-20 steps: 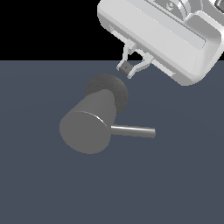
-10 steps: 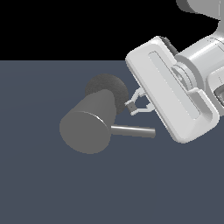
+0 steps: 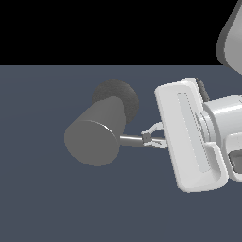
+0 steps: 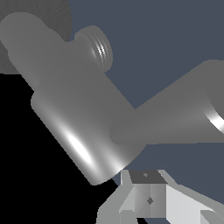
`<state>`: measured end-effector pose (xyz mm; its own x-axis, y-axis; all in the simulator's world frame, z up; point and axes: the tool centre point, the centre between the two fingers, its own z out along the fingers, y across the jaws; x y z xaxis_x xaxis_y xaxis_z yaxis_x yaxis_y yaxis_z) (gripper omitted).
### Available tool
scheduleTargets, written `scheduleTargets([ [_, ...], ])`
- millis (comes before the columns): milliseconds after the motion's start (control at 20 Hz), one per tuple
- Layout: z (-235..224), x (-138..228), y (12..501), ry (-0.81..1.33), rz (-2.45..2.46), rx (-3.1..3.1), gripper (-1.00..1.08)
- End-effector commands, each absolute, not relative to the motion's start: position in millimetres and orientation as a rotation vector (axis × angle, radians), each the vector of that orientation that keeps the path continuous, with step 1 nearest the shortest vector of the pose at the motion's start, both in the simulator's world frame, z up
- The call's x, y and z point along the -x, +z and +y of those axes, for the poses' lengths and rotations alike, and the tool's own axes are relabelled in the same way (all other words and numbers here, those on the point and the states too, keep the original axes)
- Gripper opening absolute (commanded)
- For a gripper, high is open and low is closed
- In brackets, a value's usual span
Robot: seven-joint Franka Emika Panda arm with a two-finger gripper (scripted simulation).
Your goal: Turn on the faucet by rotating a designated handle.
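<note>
The faucet is a thick matte grey cylinder lying on its side, its flat end face toward the camera and its dark rough base behind. The handle, a thin shiny rod, sticks out of its side toward the exterior view's right. My white gripper reaches in from that side, fingers drawn together to a point right at the rod's middle, touching or just in front of it. In the wrist view the faucet and handle loom close, just beyond my gripper, with nothing held between its fingers.
The faucet stands on a flat dark blue-grey floor. My arm's white wrist and hand fill the exterior view's right side. A short threaded stub shows on the faucet in the wrist view.
My hand has come down from above the base toward the exterior view's lower right and swung round, bringing its fingertips onto the handle. The handle itself has not visibly turned.
</note>
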<state>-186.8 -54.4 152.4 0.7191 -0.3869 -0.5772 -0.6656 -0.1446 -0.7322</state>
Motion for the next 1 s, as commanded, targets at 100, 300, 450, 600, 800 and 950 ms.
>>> scheduleTargets([
  [100, -57.9, 186.8, 140.1, 0.267, 0.888, 1.678, -1.00],
  [300, -58.7, 186.7, 134.2, 0.253, 0.915, 1.633, -1.00],
  [450, -62.3, 188.0, 130.4, 0.239, 0.931, 1.611, -1.00],
  [600, -70.6, 191.8, 124.5, 0.215, 0.955, 1.584, -1.00],
  [800, -85.1, 199.3, 112.8, 0.168, 1.003, 1.528, -1.00],
  [950, -95.0, 205.4, 104.3, 0.135, 1.037, 1.489, -1.00],
])
